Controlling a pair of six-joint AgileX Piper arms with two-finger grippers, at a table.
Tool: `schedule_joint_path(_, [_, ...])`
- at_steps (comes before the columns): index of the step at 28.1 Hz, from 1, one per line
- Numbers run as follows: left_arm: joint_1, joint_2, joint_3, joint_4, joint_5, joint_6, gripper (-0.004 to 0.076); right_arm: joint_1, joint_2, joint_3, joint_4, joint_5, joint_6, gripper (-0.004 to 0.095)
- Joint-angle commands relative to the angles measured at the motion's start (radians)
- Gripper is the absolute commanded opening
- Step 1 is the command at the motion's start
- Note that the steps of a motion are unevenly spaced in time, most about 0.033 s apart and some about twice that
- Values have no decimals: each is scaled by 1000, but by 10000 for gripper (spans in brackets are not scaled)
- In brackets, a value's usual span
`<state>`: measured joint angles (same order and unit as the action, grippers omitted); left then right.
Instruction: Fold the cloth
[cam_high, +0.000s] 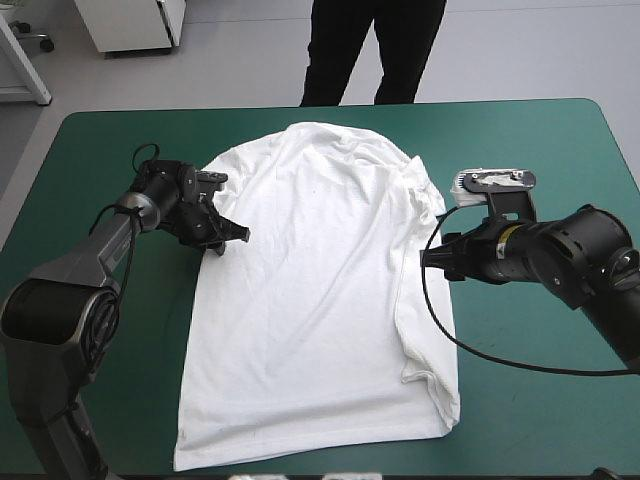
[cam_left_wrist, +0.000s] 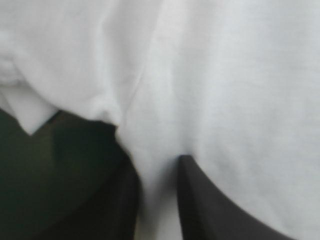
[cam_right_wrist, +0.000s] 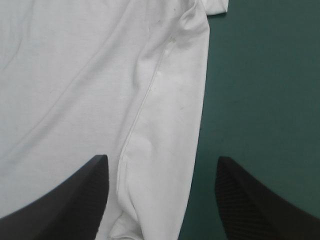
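I see the teal-green desk (cam_high: 540, 150) with the white T-shirt (cam_high: 310, 300) spread flat across its middle. My left fingers (cam_left_wrist: 215, 210) are closing on the T-shirt at its left edge; my right fingers (cam_right_wrist: 75, 195) stand apart over its right edge.

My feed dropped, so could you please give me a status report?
Left gripper closing on T-shirt edge. Right gripper open over opposite edge. T-shirt spread flat, not yet folded. No obstruction seen.

Teal-green table (cam_high: 560, 130), white T-shirt (cam_high: 320, 300) spread flat across its middle
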<state>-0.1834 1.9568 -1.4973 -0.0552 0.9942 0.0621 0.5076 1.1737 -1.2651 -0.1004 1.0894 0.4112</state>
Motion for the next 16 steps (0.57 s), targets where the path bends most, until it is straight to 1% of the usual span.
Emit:
schedule_joint_path(1, [-17, -8, -6, -38, -32, -4, -4, 2, -8, -35, -23, -24, 6, 576])
schedule_joint_path(5, [-15, -8, -6, -34, -32, -4, -9, 2, 47, -64, -23, 18, -20, 577])
schedule_joint_path(8, [-15, -8, -6, -38, -32, -4, -9, 0, 134, -151, -25, 48, -58, 577])
schedule_joint_path(10, [-15, -8, -6, -43, -32, 5, -9, -22, 206, -231, -16, 76, -63, 577])
schedule_joint_path(12, [-15, -8, -6, -47, -28, 5, -9, -75, 297, -325, 25, 128, -72, 577])
schedule_joint_path(13, [-15, -8, -6, -47, -24, 5, -9, -136, 382, -398, 85, 159, -120, 577])
schedule_joint_path(15, [-15, -8, -6, -47, -22, 5, -9, -186, 451, -456, 145, 155, -172, 577])
schedule_joint_path(16, [-15, -8, -6, -47, -22, 5, -9, -202, 477, -483, 155, 155, -188, 577])
